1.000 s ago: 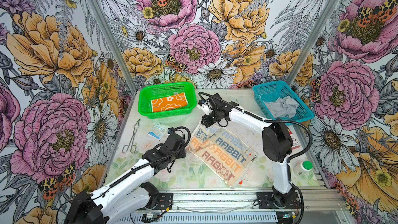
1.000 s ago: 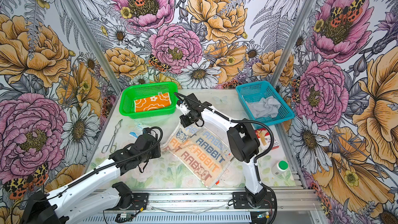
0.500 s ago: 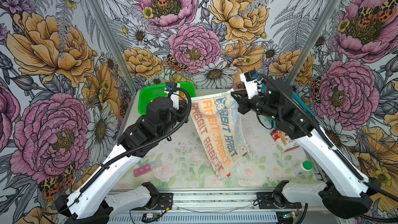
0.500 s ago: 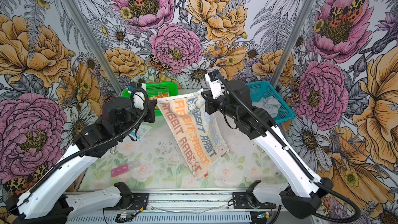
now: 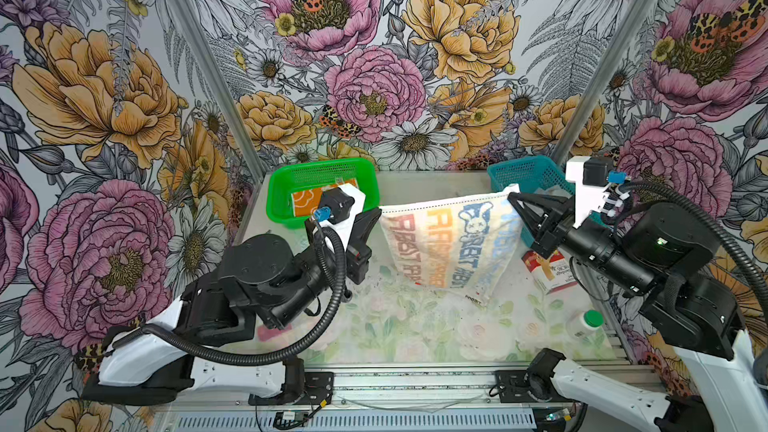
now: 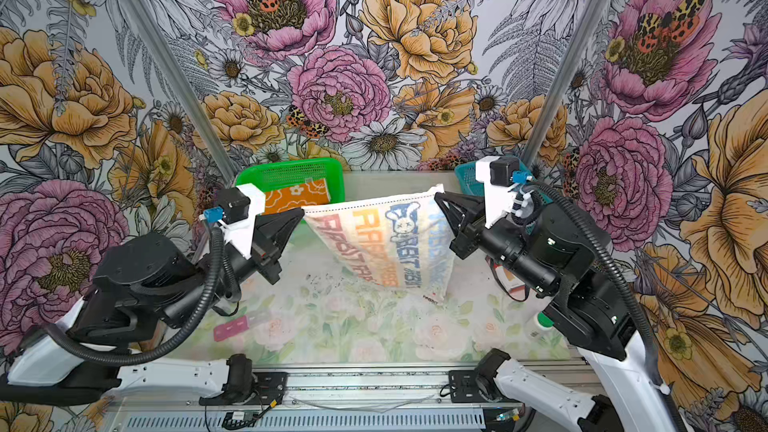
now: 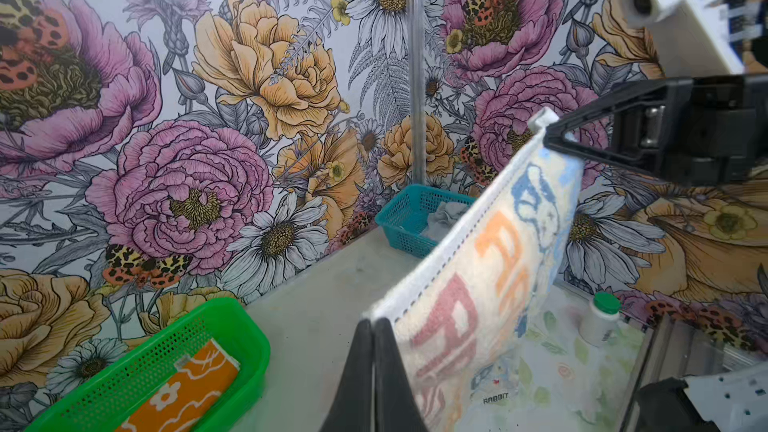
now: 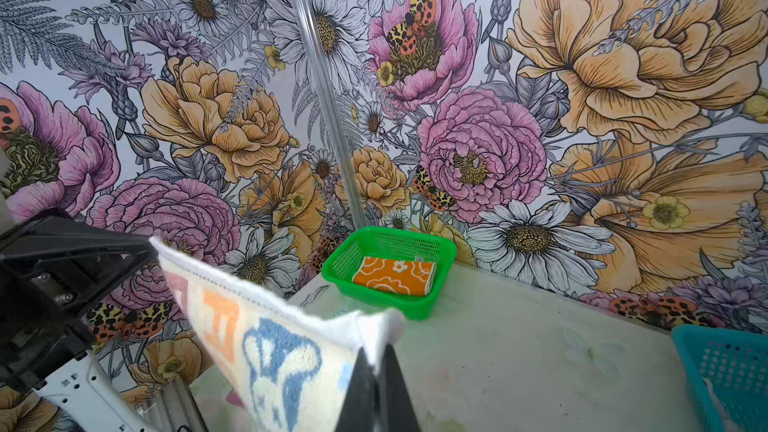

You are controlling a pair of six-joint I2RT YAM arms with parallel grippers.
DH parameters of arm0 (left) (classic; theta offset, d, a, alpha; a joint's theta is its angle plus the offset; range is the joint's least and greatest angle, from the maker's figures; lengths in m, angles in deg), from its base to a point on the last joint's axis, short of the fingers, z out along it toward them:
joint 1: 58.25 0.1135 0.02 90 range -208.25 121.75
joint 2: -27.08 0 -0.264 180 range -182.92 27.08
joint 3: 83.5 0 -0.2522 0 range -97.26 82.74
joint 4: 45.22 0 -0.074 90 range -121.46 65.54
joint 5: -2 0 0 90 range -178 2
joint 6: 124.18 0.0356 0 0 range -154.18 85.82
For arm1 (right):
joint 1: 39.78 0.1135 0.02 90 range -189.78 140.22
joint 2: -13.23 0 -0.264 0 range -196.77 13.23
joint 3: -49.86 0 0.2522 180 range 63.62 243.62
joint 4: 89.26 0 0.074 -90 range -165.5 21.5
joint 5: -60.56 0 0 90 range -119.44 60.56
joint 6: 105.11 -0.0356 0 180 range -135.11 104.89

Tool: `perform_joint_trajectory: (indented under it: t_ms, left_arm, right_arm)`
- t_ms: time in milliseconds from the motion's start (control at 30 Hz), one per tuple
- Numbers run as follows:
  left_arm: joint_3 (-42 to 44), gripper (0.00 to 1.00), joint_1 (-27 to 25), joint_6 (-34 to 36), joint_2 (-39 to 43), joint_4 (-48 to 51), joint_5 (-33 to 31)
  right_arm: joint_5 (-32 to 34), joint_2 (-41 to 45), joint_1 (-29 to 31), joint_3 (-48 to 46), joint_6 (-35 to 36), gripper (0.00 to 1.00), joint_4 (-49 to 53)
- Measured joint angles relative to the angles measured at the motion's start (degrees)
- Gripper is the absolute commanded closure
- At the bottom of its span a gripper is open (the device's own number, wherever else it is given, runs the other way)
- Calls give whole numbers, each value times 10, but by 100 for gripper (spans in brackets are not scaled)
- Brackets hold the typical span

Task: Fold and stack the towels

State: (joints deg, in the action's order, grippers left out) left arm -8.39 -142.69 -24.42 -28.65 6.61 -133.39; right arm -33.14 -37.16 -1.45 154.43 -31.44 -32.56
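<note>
Both pressed tight, my left gripper and right gripper each pinch a top corner of the lettered red, orange and blue terry towel, holding it spread above the table. The folded orange flower-print towel lies in the green mesh basket. The crumpled light grey towel sits in the teal mesh basket.
</note>
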Motion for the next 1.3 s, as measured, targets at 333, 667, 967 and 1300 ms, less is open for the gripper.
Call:
perform_joint_trajectory:
  t_ms: [333, 667, 967, 1300]
  left_arm:
    - [6, 100, -123, 196, -36, -163, -177]
    - [86, 100, 211, 15, -32, -70, 7]
    - [172, 100, 456, -124, -146, -100, 276]
    - [134, 100, 539, -144, -403, -231, 384]
  right_arm:
    - [-23, 23, 0, 0, -28, 100, 6]
    - [38, -26, 4, -63, -27, 100, -11]
    - [49, -158, -107, -180, -25, 100, -93]
    - [-50, -383, -244, -195, -21, 100, -262]
